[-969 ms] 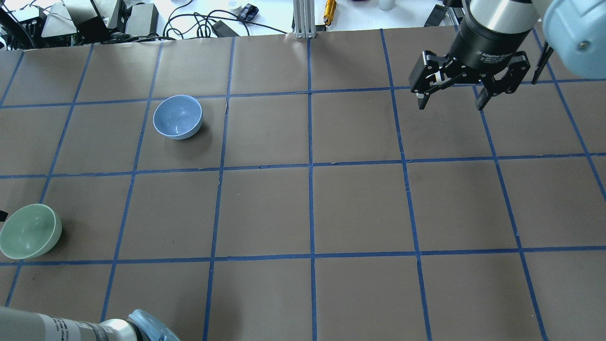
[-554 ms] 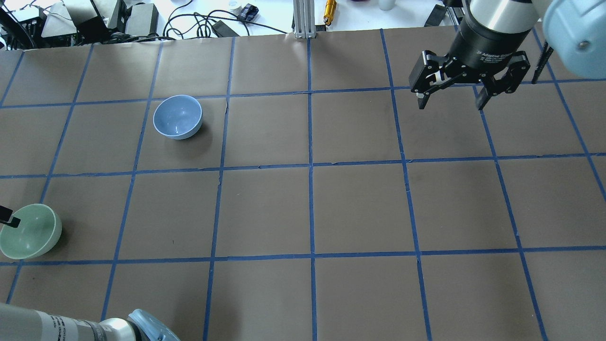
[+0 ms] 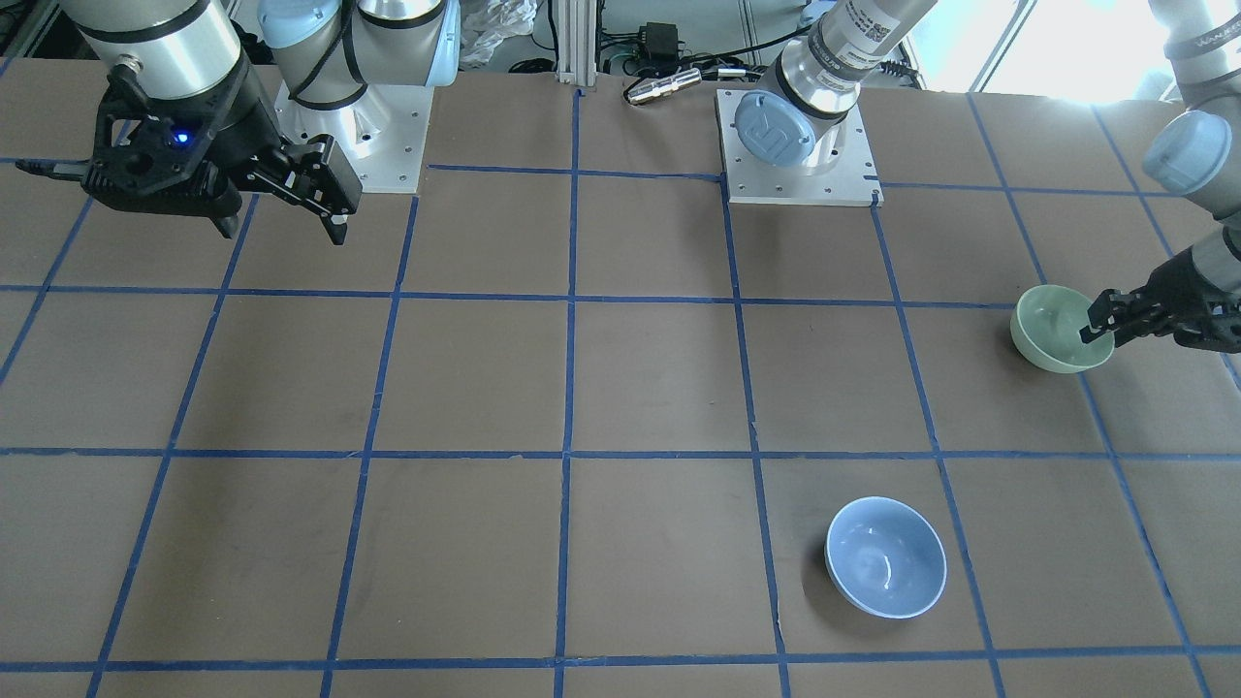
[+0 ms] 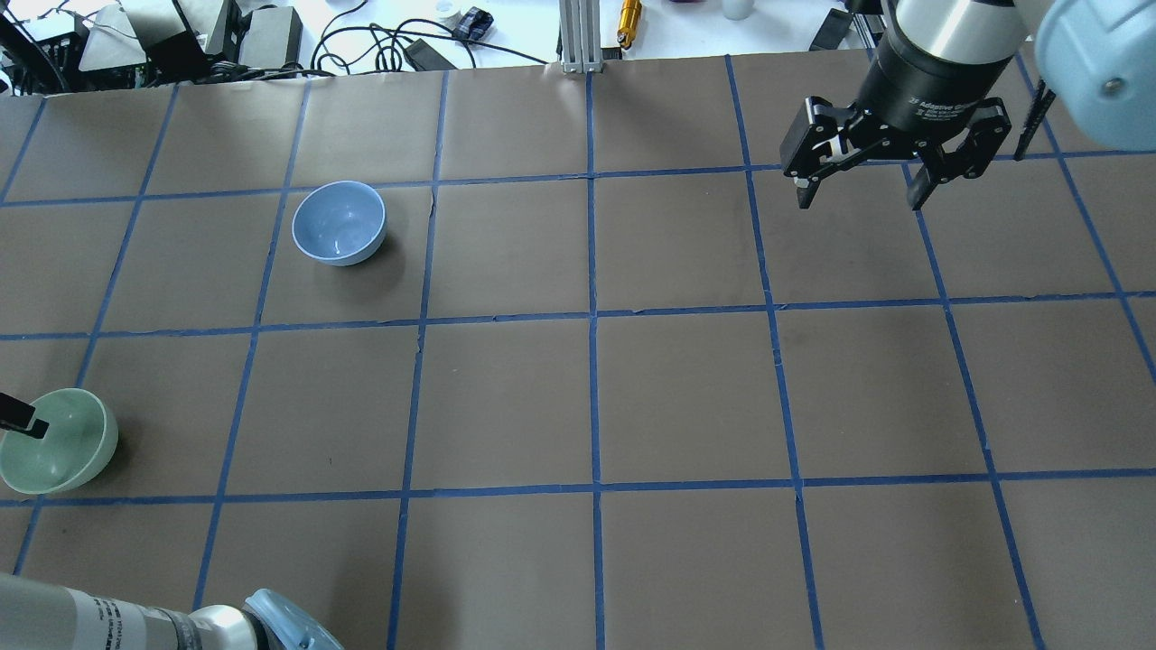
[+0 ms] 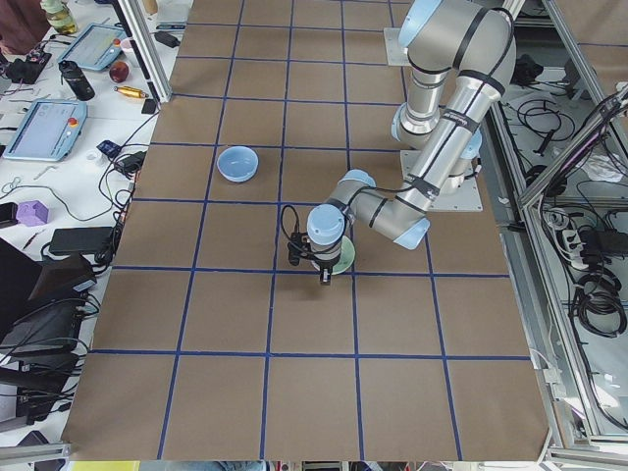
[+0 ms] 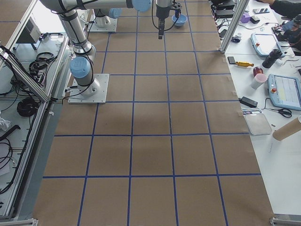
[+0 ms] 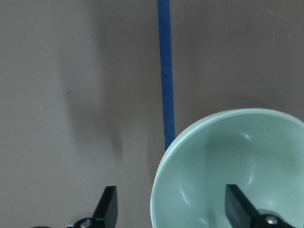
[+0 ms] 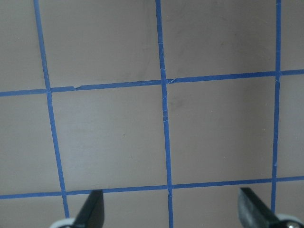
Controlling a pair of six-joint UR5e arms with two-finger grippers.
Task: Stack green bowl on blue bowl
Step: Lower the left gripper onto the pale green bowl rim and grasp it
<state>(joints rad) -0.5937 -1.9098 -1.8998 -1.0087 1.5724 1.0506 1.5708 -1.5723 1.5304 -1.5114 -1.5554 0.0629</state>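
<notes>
The green bowl (image 4: 63,447) stands upright near the overhead view's left edge; it also shows in the front view (image 3: 1047,334) and the left wrist view (image 7: 247,152). My left gripper (image 7: 172,206) is open and straddles the bowl's rim, with one finger inside the bowl and one outside; it also shows in the front view (image 3: 1107,328). In the overhead view only one of its fingertips (image 4: 25,424) shows. The blue bowl (image 4: 339,223) stands upright and empty further back, apart from both grippers. My right gripper (image 4: 858,194) is open and empty, high over the far right.
Brown table (image 4: 686,397) with a blue tape grid. Cables and power bricks (image 4: 271,41) lie beyond the far edge, with a metal post (image 4: 578,36). The arm bases (image 3: 795,145) are bolted on at the robot's side.
My left gripper's fingertip has moved in from the left edge to over the green bowl's rim. The right arm and both bowls have not moved.
</notes>
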